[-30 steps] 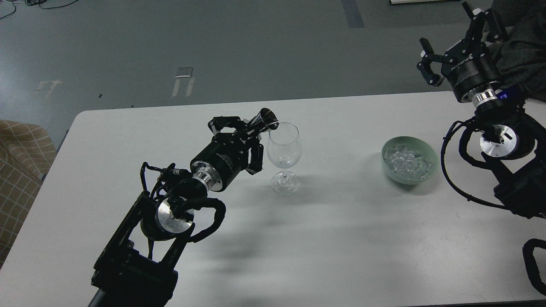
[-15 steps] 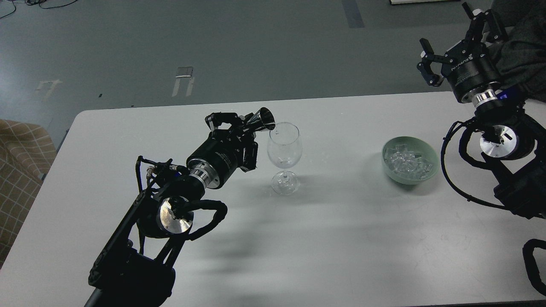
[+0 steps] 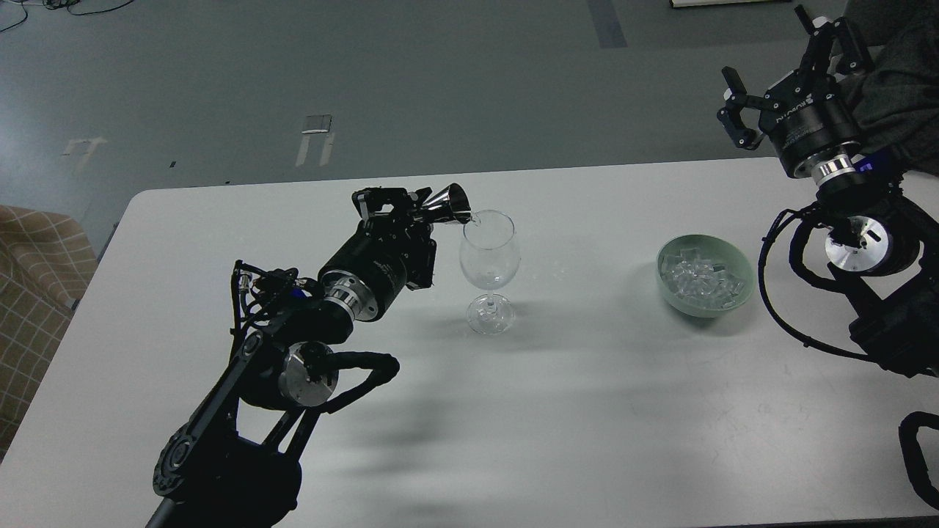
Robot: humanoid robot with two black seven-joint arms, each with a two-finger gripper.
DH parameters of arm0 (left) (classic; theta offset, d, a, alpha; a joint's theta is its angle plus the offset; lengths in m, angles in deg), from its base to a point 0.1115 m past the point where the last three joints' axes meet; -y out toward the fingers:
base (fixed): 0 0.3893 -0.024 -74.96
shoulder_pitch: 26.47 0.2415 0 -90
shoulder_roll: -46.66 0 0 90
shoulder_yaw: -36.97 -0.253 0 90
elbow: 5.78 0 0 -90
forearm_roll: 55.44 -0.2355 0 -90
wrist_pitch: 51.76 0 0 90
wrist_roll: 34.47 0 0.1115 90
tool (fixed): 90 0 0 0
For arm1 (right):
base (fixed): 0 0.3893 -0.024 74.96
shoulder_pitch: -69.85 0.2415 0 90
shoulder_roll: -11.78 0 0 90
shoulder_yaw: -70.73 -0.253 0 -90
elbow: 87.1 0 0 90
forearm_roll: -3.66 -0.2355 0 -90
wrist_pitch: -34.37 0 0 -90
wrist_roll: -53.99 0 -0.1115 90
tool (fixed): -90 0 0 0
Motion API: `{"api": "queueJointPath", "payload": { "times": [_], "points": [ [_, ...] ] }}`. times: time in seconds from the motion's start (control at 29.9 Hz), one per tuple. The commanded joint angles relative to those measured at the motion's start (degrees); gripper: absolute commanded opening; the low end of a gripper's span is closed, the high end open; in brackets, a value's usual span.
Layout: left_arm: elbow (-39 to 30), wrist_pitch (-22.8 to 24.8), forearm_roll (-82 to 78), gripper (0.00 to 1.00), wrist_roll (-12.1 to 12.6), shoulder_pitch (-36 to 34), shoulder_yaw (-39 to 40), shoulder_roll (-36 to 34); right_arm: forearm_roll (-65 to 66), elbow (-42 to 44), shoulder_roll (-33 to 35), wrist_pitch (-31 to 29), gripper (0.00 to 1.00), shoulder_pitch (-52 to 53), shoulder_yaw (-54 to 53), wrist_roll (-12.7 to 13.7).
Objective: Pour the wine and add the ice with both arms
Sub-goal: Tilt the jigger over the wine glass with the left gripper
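A clear stemmed wine glass (image 3: 489,265) stands upright near the middle of the white table (image 3: 587,411). My left gripper (image 3: 417,204) is shut on a small dark metal jigger (image 3: 449,204), tipped on its side with its mouth at the glass's left rim. A little clear wine (image 3: 475,218) shows at the jigger's lip. The ice (image 3: 698,282), several clear cubes, lies in a pale green bowl (image 3: 739,262) to the right. My right gripper (image 3: 788,66) is open and empty, raised beyond the table's far right edge.
A tan checked chair (image 3: 33,279) stands off the table's left edge. Grey floor lies beyond the far edge. The right arm's black cables (image 3: 777,293) hang over the table right of the bowl.
My left gripper has rolled and shifted slightly left and up, tilting the jigger more level at the glass rim. The right arm has not moved.
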Motion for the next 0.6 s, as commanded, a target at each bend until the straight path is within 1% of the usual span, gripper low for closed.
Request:
{"api": "queueJointPath", "payload": {
  "times": [0.0,0.07,0.33,0.4,0.5,0.57],
  "points": [
    [-0.04,0.07,-2.53,0.0,0.35,-0.04,-0.16,0.16,0.08,0.0,0.0,0.05,1.0,-0.06,0.01,-0.07],
    [-0.04,-0.02,-5.5,0.0,0.35,-0.31,-1.73,-0.19,-0.01,0.0,0.0,0.05,1.0,-0.06,0.01,-0.07],
    [-0.04,-0.02,-12.28,0.0,0.96,-0.92,-2.09,-0.02,-0.01,0.0,0.0,-0.03,1.0,-0.14,0.01,-0.07],
    [-0.04,-0.02,-12.99,0.0,1.31,-1.1,-2.44,-0.19,-0.01,0.0,0.0,0.05,1.0,-0.14,0.01,-0.07],
    [-0.04,-0.02,-14.48,0.0,2.89,-1.36,-3.23,-0.28,0.08,0.0,-0.09,0.05,1.0,-0.23,-0.08,-0.07],
    [-0.04,-0.11,-16.15,0.0,3.07,-1.36,-3.32,-0.19,-0.01,0.0,-0.09,-0.03,1.0,-0.23,0.01,-0.07]
  ]
}}
